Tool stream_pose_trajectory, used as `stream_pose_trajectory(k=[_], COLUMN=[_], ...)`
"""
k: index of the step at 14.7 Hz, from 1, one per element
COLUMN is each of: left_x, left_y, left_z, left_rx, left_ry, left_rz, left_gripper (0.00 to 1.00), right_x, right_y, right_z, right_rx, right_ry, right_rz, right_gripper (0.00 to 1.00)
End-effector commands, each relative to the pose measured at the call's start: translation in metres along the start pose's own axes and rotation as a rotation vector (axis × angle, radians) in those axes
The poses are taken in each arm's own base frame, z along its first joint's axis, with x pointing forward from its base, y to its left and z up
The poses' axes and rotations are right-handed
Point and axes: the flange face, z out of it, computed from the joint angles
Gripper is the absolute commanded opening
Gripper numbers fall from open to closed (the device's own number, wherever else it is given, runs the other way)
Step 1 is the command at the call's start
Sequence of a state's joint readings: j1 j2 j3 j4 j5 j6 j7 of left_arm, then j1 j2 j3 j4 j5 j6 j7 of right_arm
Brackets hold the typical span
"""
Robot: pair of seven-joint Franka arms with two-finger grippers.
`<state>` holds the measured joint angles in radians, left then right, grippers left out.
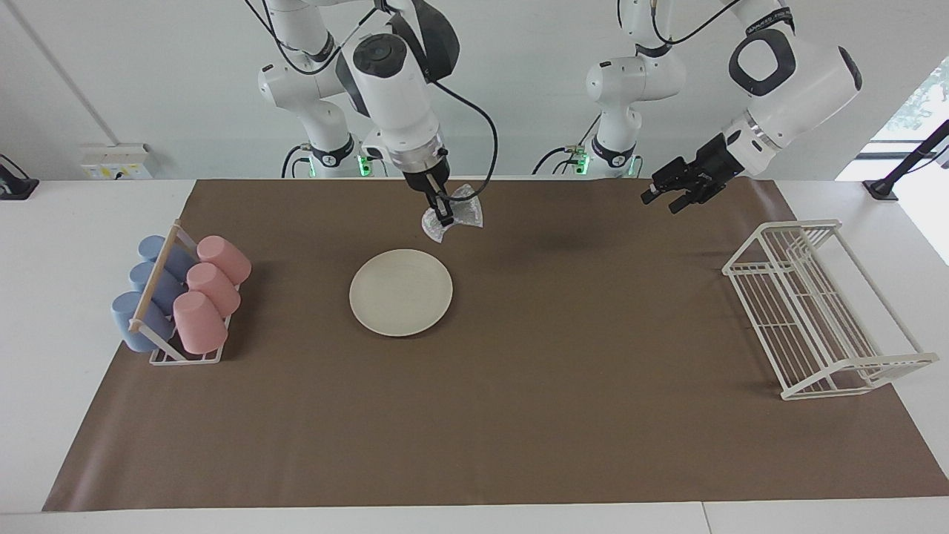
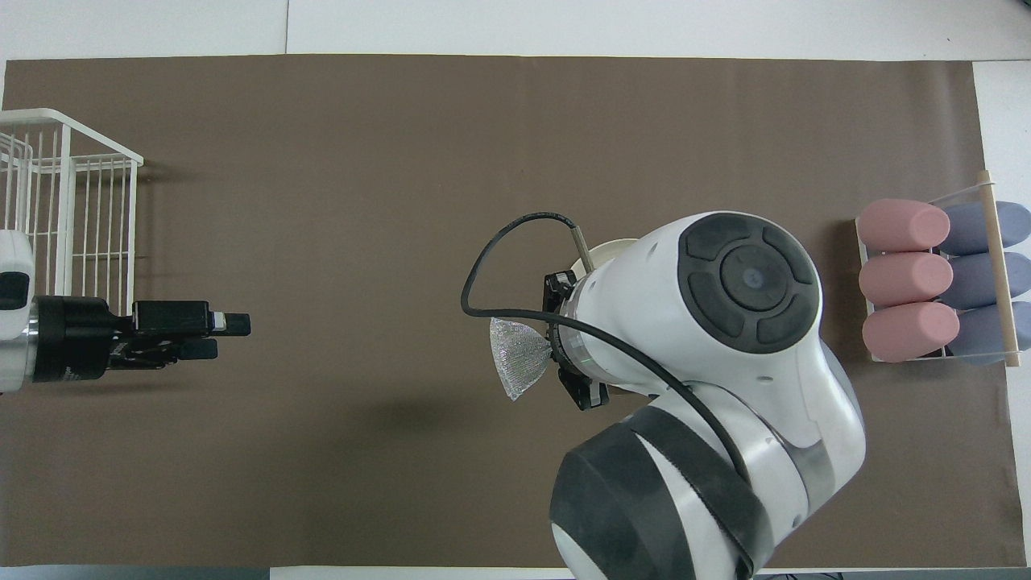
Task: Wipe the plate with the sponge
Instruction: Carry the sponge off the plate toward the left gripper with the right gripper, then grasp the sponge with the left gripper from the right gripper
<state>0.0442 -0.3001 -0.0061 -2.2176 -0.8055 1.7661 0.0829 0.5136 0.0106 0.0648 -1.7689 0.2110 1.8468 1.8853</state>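
We see the right gripper (image 1: 444,217) pinched shut on the sponge (image 1: 454,216), raised, well above the height of the plate (image 1: 401,291), ready to wipe. The left gripper (image 1: 676,194) waits open, empty, near the wire rack (image 1: 815,304).

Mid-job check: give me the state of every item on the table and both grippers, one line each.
Plate: flat on the brown mat, nothing on it.
Sponge: pinched, crumpled, dangling off the mat.
Right gripper: shut on the sponge.
Left gripper: open, holding nothing, waiting in the air.
Cups: lying sideways in their rack.
Wire rack: holds nothing.
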Motion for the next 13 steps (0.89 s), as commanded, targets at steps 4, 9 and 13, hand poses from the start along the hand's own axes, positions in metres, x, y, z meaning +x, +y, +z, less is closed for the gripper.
stream_pose_trajectory(k=[4, 9, 13], left_x=[-0.017, -0.046, -0.052], left_y=[0.043, 0.090, 0.106], left_z=[0.020, 0.085, 0.117], left_rx=[-0.221, -0.268, -0.290], left_ry=[-0.093, -0.134, -0.132], left_rz=[-0.003, 0.050, 0.055], left_gripper=[1.00, 1.00, 1.00], right_x=[-0.048, -0.068, -0.066], right_y=[0.002, 0.000, 0.001], right_z=[0.006, 0.011, 0.012], right_rx=[0.068, 0.079, 0.077], right_ry=[-0.030, -0.016, 0.000], right_rz=[0.125, 0.143, 0.138], right_gripper=[0.00, 0.00, 0.00])
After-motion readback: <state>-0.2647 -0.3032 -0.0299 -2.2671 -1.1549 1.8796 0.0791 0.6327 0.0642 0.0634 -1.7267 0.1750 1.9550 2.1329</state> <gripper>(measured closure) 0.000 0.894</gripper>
